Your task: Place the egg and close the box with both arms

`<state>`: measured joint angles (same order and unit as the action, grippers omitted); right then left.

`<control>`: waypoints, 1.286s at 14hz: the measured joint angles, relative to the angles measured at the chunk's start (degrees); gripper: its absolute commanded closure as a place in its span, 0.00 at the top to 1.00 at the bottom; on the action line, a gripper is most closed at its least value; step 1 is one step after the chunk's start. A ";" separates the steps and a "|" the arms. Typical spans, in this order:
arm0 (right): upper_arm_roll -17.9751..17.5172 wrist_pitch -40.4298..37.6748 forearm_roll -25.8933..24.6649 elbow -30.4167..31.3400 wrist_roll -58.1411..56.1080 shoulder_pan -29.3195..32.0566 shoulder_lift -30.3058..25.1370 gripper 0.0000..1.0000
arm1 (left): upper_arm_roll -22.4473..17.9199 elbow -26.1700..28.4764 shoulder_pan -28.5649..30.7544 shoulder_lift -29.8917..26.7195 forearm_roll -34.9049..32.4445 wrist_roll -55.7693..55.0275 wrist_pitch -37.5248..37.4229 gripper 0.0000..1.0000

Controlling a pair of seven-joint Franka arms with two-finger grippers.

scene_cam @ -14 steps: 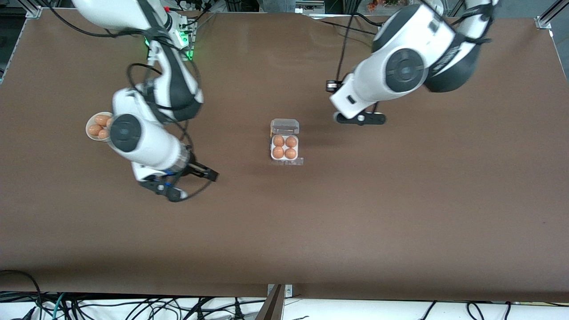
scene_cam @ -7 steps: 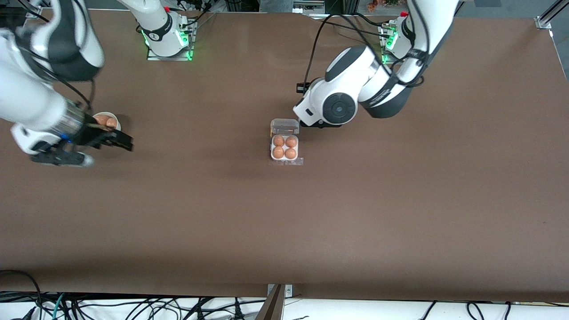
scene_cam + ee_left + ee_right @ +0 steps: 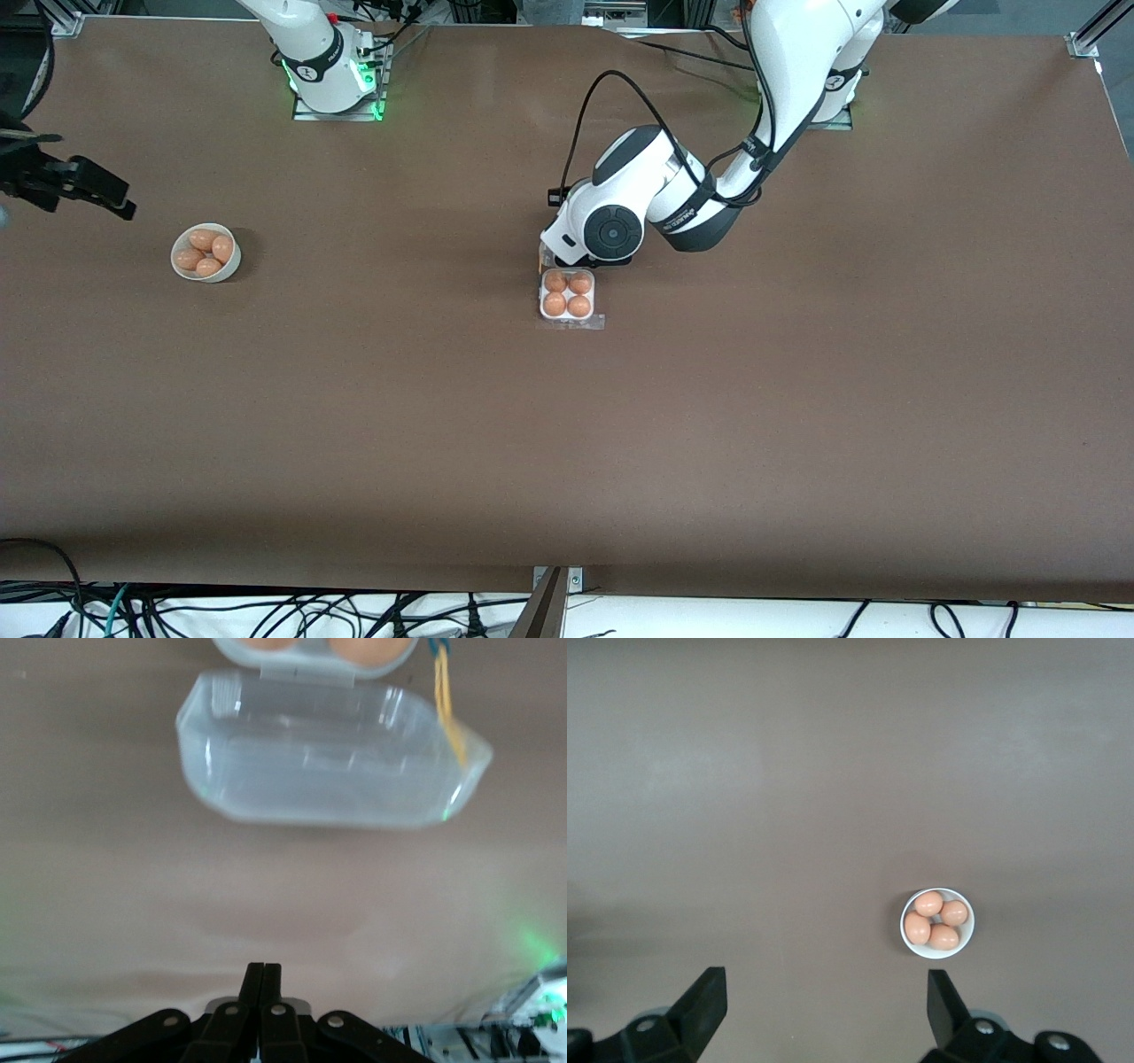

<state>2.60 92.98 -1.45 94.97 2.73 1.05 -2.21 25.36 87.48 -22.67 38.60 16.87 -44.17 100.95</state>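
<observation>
Mid-table, on the brown table, sits the box, a small clear-plastic egg carton with a whitish tray. All four round cells are filled with brown eggs. Its hinged transparent lid lies folded back flat on the tabletop, on the side of the tray toward the robot bases; the box is not yet closed. A yellow-orange strip runs along one edge of the lid.

Left arm reaches in from its base and bends down so that its wrist housing covers the lid in the front view. The left gripper is moving well above bare table just beside the lid's outer edge, on the base side of the carton. Its fingers are pressed together, holding nothing. It does not touch the lid; the wrist view shows a strip of table between fingertips and plastic.

Toward the right arm's end of the table stands a round white bowl with four brown eggs inside, well apart from the box.

Right gripper is up in the air at the table's edge near that end, over the tabletop beside the bowl. Its fingers are spread wide, empty. The right arm is moving.
</observation>
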 measured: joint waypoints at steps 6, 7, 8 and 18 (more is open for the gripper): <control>-4.40 2.53 0.01 0.53 0.08 2.42 0.07 1.00 | -1.26 -0.21 -0.91 2.32 -1.85 -0.44 6.09 0.05; -4.40 2.78 0.01 0.69 0.08 2.47 0.07 1.00 | -1.66 -0.27 -0.96 2.57 -2.47 -0.45 7.51 0.06; -4.41 2.89 0.01 0.81 0.08 2.51 0.07 1.00 | -2.31 -0.55 -1.01 2.71 -2.97 -0.45 8.49 0.07; -5.18 3.76 0.01 1.18 0.07 2.49 1.09 1.00 | -10.31 -14.69 -0.71 2.33 -11.76 -0.40 3.42 0.89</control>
<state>-2.57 96.74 -1.44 96.15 2.80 3.54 -1.13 15.05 72.79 -23.38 40.93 5.11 -44.57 104.37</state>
